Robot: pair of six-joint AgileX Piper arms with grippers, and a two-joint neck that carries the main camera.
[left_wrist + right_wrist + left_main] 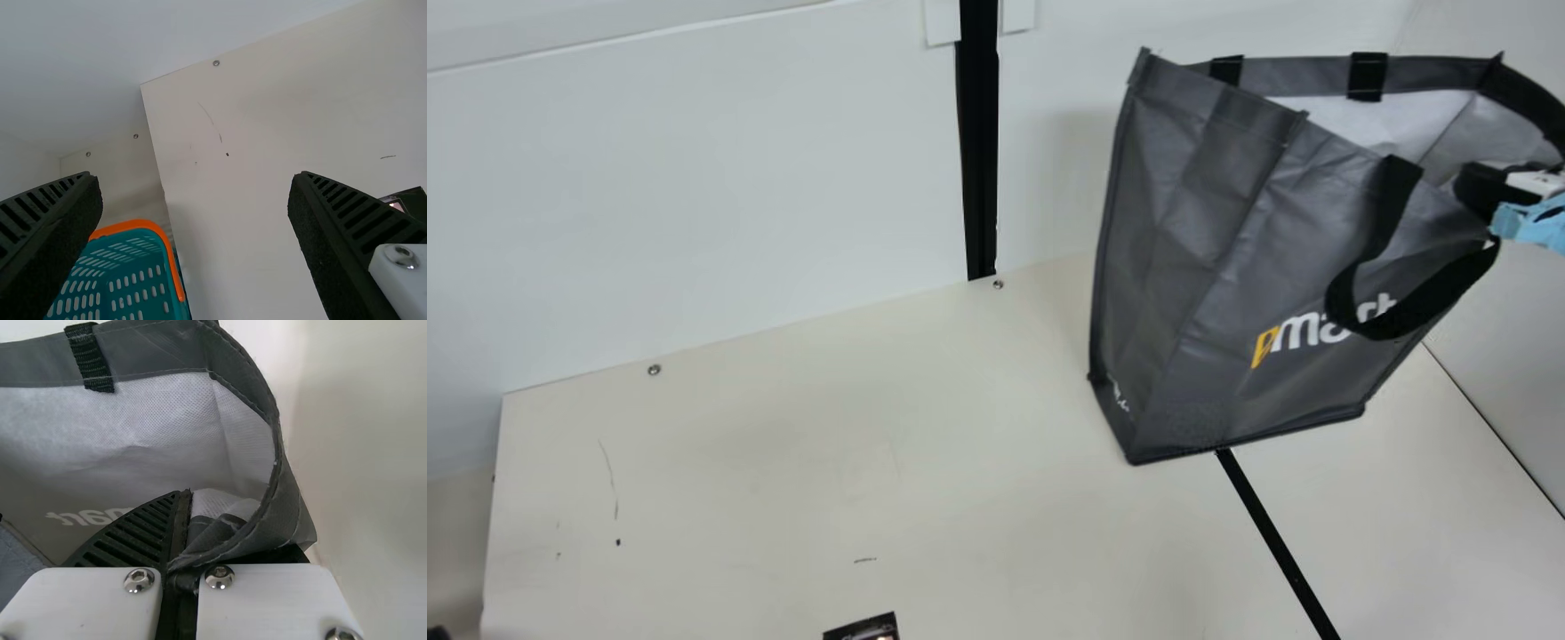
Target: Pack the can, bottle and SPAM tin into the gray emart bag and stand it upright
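The gray emart bag (1227, 267) is at the right of the main view, mouth up and leaning somewhat. My right gripper (1480, 188) is at its upper right edge, in front of the pale lining. From the right wrist, my right gripper (183, 533) appears shut on the rim of the bag (293, 500), with one finger inside the mouth. The lower inside of the bag is hidden. My left gripper (197, 180) stands open in the left wrist view, away from the bag, with nothing between its fingers.
A teal basket with an orange rim (133, 227) stands beside the table (233, 200). A small dark printed item (863, 629) lies at the main view's bottom edge. Behind the table rises a white wall (694, 196) with a black vertical strip.
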